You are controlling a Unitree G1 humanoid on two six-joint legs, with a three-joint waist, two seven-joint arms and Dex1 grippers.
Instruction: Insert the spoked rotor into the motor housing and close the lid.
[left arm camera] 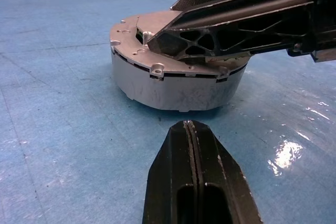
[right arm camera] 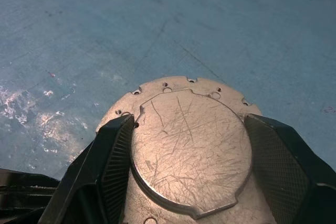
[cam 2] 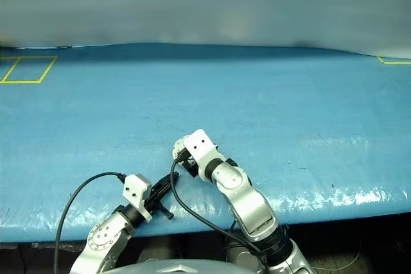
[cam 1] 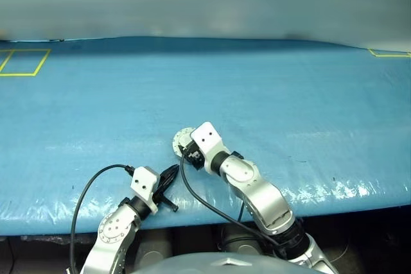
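Observation:
The motor housing (left arm camera: 173, 90), a short grey metal cylinder, stands on the blue table near its front edge. The lid (right arm camera: 189, 145), plain scratched grey face up, lies flat on top of it. My right gripper (right arm camera: 190, 121) reaches over the housing from above, one black finger pressed against each side of the lid's raised disc. My left gripper (left arm camera: 190, 124) is shut and empty. It rests low on the table a short way in front of the housing, pointing at its wall. The spoked rotor is hidden.
The blue table (cam 1: 270, 94) stretches far beyond the housing. A yellow tape rectangle (cam 1: 22, 62) marks the far left and a yellow corner mark (cam 1: 388, 54) the far right. The front edge (cam 1: 334, 206) runs beneath both arms. Black cables loop off each wrist.

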